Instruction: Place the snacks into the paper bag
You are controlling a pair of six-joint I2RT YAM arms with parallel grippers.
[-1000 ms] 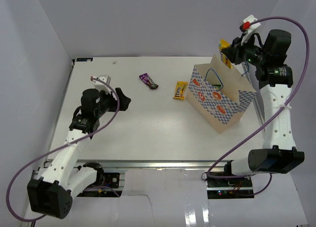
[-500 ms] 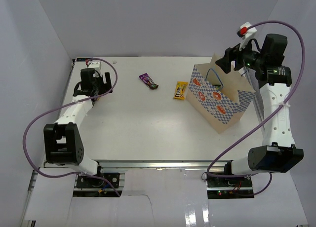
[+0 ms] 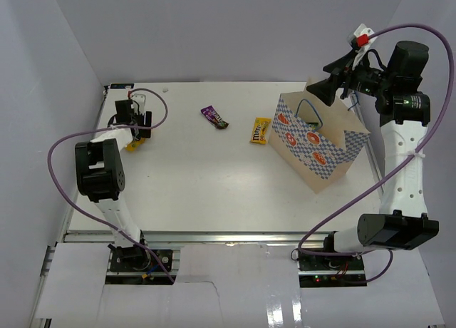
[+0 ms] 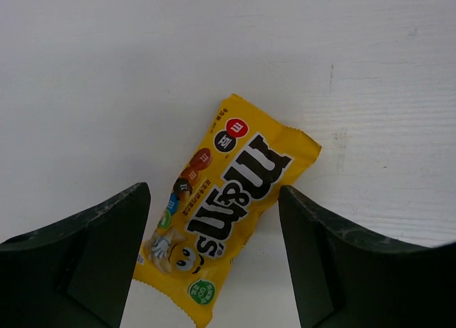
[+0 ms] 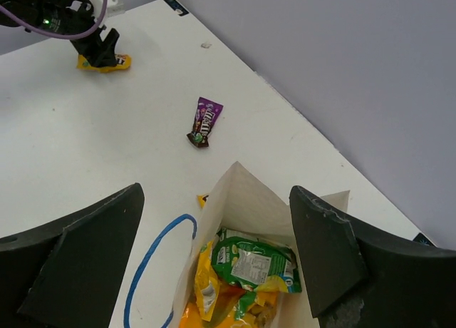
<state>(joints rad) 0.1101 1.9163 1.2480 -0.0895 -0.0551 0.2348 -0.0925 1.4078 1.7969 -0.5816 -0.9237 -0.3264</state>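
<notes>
The paper bag (image 3: 318, 144) stands upright at the right of the table, mouth open. In the right wrist view its inner wall (image 5: 265, 200) rises behind a green packet (image 5: 261, 259) lying on yellow and orange packs. My right gripper (image 5: 216, 192) hangs open and empty above the bag's mouth. At the far left corner my left gripper (image 4: 212, 200) is open, one finger on each side of a yellow M&M's pack (image 4: 229, 197) lying flat on the table, not touching it. A purple packet (image 3: 214, 117) and another yellow pack (image 3: 260, 130) lie on the table left of the bag.
The bag's blue cord handle (image 5: 153, 262) loops out over its near side. White walls close in the table at the back and left, close to my left gripper (image 3: 135, 123). The left arm's purple cable arcs over the table's left edge.
The right gripper opened and the yellow pack it held above the bag is gone from its jaws. The left arm swung to the far left corner, over the yellow pack there.
</notes>
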